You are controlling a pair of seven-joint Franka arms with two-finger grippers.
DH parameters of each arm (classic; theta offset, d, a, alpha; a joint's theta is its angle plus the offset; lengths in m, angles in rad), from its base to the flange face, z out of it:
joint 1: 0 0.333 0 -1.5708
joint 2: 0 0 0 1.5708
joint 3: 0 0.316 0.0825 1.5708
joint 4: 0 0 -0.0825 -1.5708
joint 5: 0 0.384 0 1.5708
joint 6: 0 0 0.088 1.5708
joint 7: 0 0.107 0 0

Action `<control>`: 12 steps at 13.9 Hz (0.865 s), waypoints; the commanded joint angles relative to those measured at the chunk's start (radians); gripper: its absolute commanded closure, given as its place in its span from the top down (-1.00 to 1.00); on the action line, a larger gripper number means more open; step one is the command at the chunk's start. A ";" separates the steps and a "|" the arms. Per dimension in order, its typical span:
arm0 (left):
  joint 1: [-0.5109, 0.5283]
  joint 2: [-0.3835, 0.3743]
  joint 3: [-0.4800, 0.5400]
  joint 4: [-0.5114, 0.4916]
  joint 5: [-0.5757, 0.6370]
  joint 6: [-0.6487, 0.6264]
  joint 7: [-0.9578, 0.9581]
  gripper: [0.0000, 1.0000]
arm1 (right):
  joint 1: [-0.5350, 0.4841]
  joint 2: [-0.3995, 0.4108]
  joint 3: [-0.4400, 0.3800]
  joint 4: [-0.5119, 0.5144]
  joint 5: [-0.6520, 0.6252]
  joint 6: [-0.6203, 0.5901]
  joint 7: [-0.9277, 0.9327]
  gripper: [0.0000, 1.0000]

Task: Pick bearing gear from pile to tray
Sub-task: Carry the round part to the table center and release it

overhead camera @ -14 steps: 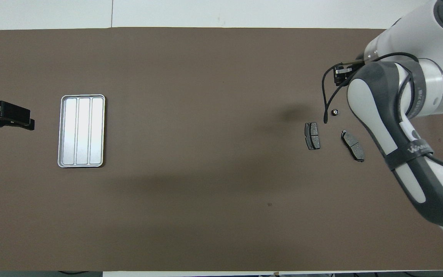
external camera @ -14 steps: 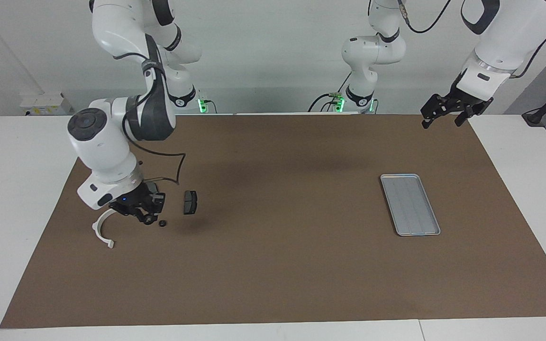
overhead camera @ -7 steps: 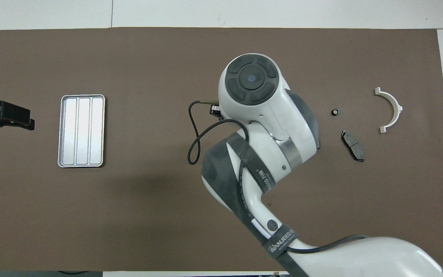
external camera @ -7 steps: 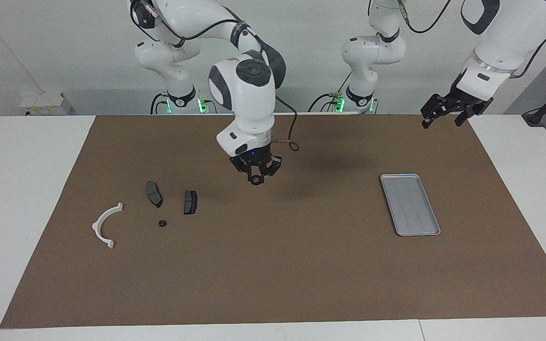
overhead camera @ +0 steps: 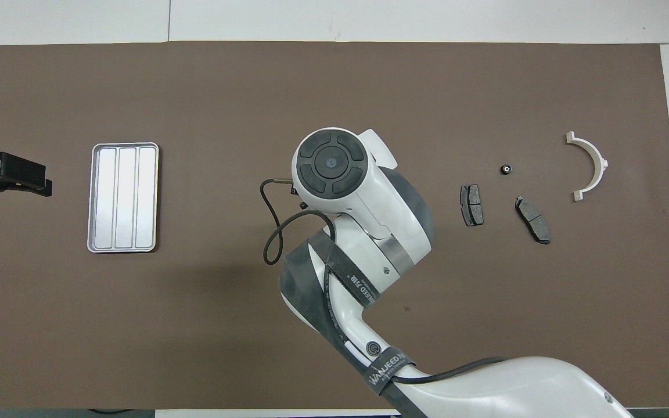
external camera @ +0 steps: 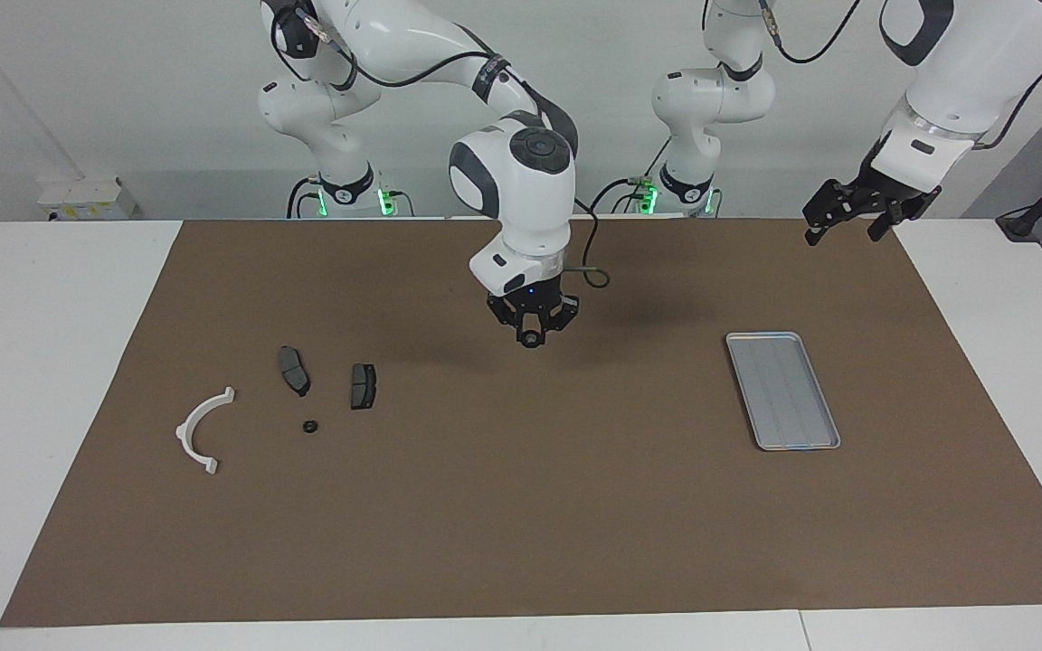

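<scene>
Right gripper (external camera: 532,340): clamped on small round gear (external camera: 532,341), raised over mid-worktop (external camera: 521,506).
Left gripper (external camera: 849,217): apart, waits.
Risk: thin pinch; gear may slip short of tray (external camera: 782,391).

Small black bearing gear (external camera: 532,339) pinched in right gripper (external camera: 532,336), aloft over mid-tabletop. Silver ridged tray (external camera: 782,390) flat toward left arm's end; another black round piece (external camera: 309,426) among pile.

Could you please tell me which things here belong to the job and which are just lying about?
Job: bearing, held up in the right tool; second bearing, loose; tray.
Lying about: white bracket; two brake pads; left tool, waiting.
</scene>
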State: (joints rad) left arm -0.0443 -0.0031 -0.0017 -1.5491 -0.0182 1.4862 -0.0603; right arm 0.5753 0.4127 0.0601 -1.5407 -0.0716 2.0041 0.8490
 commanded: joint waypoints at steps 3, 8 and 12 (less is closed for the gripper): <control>0.006 -0.031 -0.007 -0.039 0.014 0.020 0.000 1.00 | 0.024 0.006 0.004 -0.130 -0.001 0.146 0.004 -1.00; 0.006 -0.032 -0.007 -0.039 0.014 0.020 0.000 1.00 | 0.028 0.024 0.004 -0.193 -0.001 0.220 -0.005 -1.00; 0.006 -0.031 -0.007 -0.037 0.014 0.020 0.000 1.00 | 0.025 0.024 0.004 -0.242 -0.001 0.271 -0.019 -1.00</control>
State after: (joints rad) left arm -0.0443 -0.0031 -0.0017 -1.5491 -0.0182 1.4862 -0.0603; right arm 0.6088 0.4489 0.0602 -1.7431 -0.0714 2.2344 0.8475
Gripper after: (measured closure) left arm 0.000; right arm 0.652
